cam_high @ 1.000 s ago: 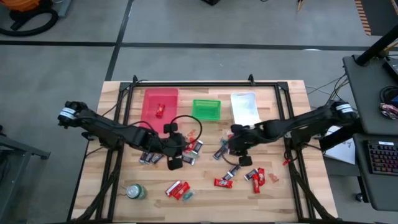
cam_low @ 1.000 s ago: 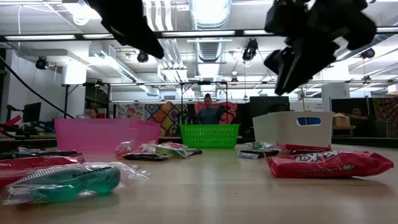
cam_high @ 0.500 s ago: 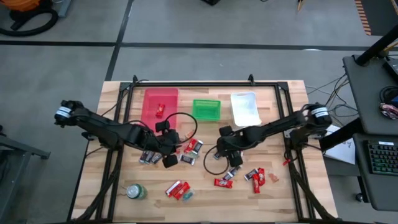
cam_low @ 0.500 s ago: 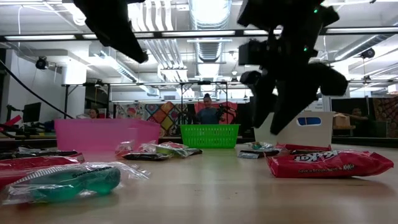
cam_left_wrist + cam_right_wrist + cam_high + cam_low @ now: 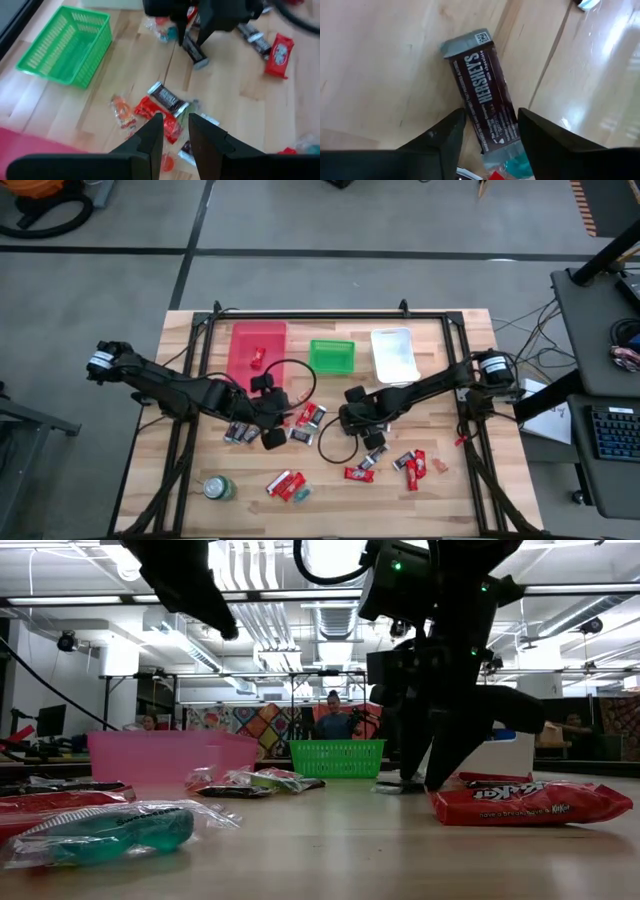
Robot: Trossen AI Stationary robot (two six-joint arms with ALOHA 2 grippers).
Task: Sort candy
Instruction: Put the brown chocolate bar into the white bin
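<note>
Now my right arm has swung in from the right of the high view toward the centre of the wooden table (image 5: 470, 500) and dropped low, while my left arm has hardly stirred. My right gripper (image 5: 490, 122) has come down over a dark brown-and-silver chocolate bar (image 5: 480, 90) that lies flat on the boards. Its jaws stand spread, one finger on each side of the wrapper and very close to it. I cannot tell whether the pads press yet, so I judge the pick is about to begin, not done.

The pink bin (image 5: 258, 345), the green basket (image 5: 332, 355) and the white bin (image 5: 394, 352) sit in a row along the top of the high view. Only the pink one shows a red piece inside, so most of the sorting is ahead.

My left gripper (image 5: 173, 122) hovers left of centre above a cluster of candy (image 5: 165, 102), its jaws narrow and holding nothing. The two grippers are near each other, and that closeness is my main worry when I lift.

More red wrappers (image 5: 412, 468) lie at lower right and others (image 5: 285, 483) at bottom centre. A green can (image 5: 216, 487) stands at lower left, clear of me. A teal scrap (image 5: 517, 164) touches the bar's end and might drag along
</note>
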